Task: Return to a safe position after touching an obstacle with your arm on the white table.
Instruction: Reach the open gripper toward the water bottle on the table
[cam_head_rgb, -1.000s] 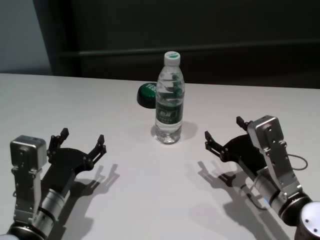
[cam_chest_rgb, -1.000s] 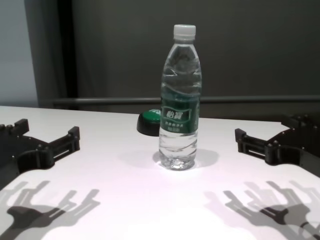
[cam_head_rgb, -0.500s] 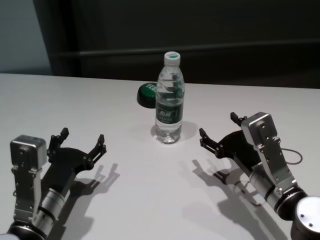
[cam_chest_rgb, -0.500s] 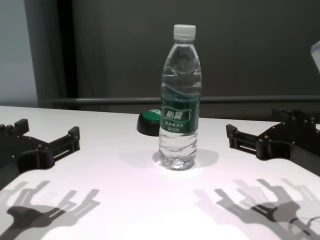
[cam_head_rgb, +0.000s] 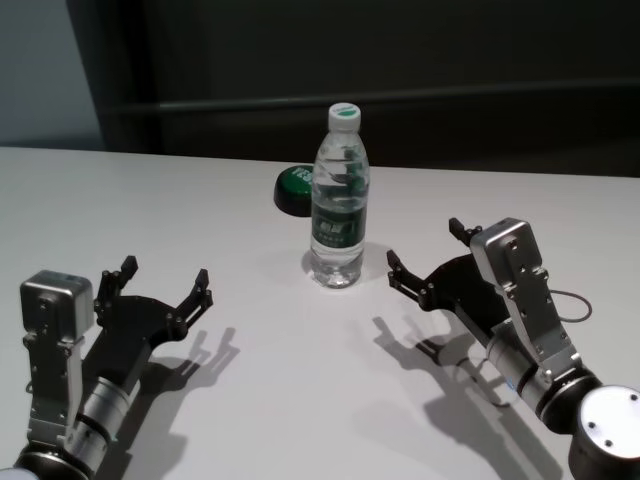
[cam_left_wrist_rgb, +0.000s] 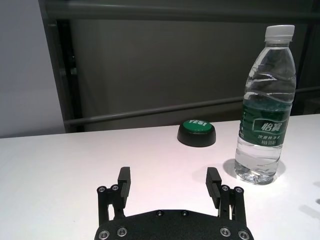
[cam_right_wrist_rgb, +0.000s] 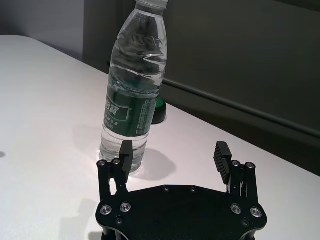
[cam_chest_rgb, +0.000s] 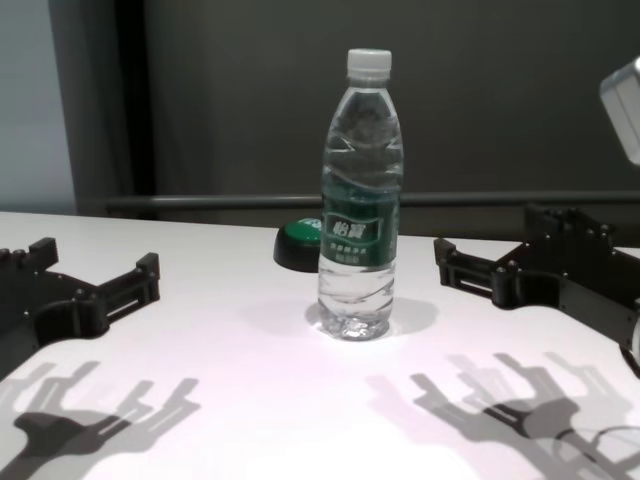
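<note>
Two arms show above the white bench (cam_head_rgb: 200, 200), and only the right one seems to be at work. The right pincer (cam_head_rgb: 425, 262) is released, its fingers spread wide and holding nothing, just beside the water bottle (cam_head_rgb: 338, 200) on its right side, apart from it and a little above the surface. I judge it is placed so to brush the bottle with the arm, so the touch is not yet made and the return to safety comes after. The left pincer (cam_head_rgb: 165, 285) is also released and empty, parked near the bench's front, well apart from the bottle.

The bottle stands upright near the bench's middle, clear plastic with a white cap and dark green label. A green dome button (cam_head_rgb: 294, 188) lies just behind it.
</note>
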